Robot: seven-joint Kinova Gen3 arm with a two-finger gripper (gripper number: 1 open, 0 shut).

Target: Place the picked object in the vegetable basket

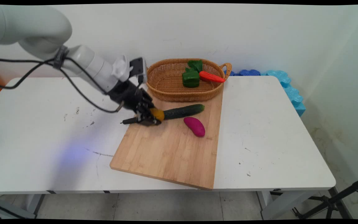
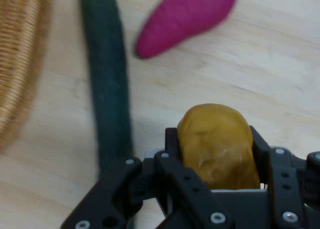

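My black gripper (image 1: 152,117) is low over the upper left part of the wooden cutting board (image 1: 172,149), shut on a yellow-brown potato (image 1: 158,114). The hand view has the potato (image 2: 217,146) clamped between the two fingers (image 2: 172,154). A dark green cucumber (image 1: 183,111) lies on the board just beside the potato, running left to right in front of the basket; in the hand view the cucumber (image 2: 107,84) is to the left. A magenta sweet potato (image 1: 194,126) lies on the board a little to the right, and the sweet potato (image 2: 185,19) shows at the top of the hand view.
A wicker basket (image 1: 169,88) stands behind the board, holding a green pepper (image 1: 191,77) and a red carrot with green leaves (image 1: 210,77). Its woven wall (image 2: 17,64) fills the hand view's left edge. Blue foam pieces (image 1: 286,84) lie at the table's far right edge.
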